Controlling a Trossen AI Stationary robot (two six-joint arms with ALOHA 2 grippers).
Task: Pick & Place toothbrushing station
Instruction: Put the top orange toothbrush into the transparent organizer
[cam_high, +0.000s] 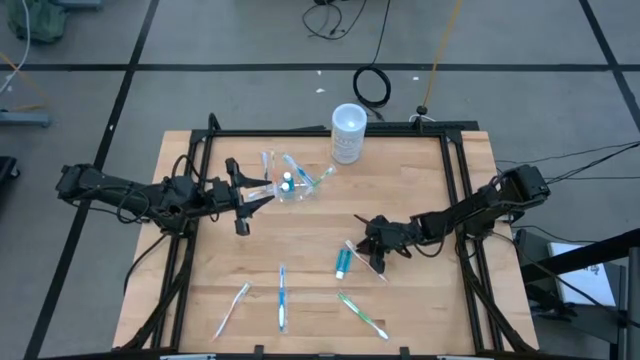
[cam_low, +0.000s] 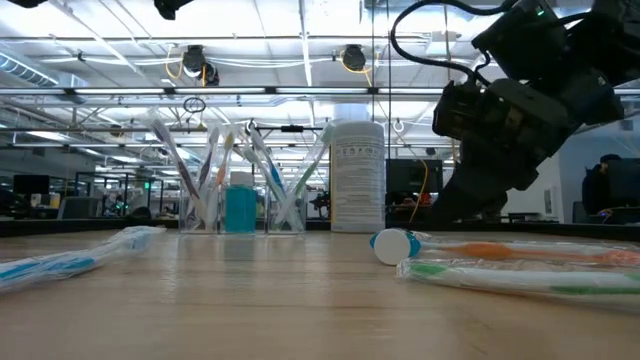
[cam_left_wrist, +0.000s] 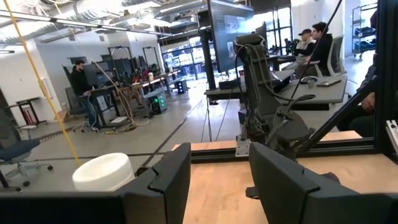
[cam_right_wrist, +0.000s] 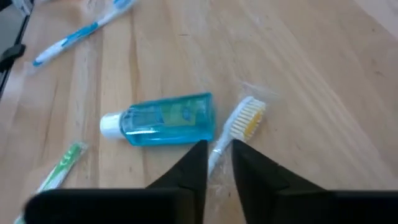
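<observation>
The toothbrushing station (cam_high: 292, 186), a clear plastic holder, stands on the table left of the white cup (cam_high: 347, 133). Toothbrushes and a blue tube stand in it, as the low view shows (cam_low: 240, 195). My left gripper (cam_high: 262, 194) hovers open just left of it, with nothing between its fingers (cam_left_wrist: 219, 186). My right gripper (cam_high: 377, 252) slants down over a wrapped toothbrush with yellow bristles (cam_right_wrist: 245, 118). That toothbrush lies flat beside a blue tube (cam_right_wrist: 166, 119). The gripper's fingertips (cam_right_wrist: 217, 163) stand a little apart on either side of the brush's neck. My right gripper's fingers (cam_right_wrist: 198, 163) straddle the toothbrush's neck (cam_right_wrist: 221, 148), just behind the bristle head. They slant down from the table's right and lie across the brush. I cannot tell whether they touch it. The toothbrush lies flat on the table.
Three more wrapped toothbrushes lie near the front edge: a blue one (cam_high: 282, 298), a pale one (cam_high: 232, 308) and a green one (cam_high: 362, 315). A black frame (cam_high: 330, 131) runs round the tabletop. People sit and stand in the room beyond (cam_left_wrist: 314, 40).
</observation>
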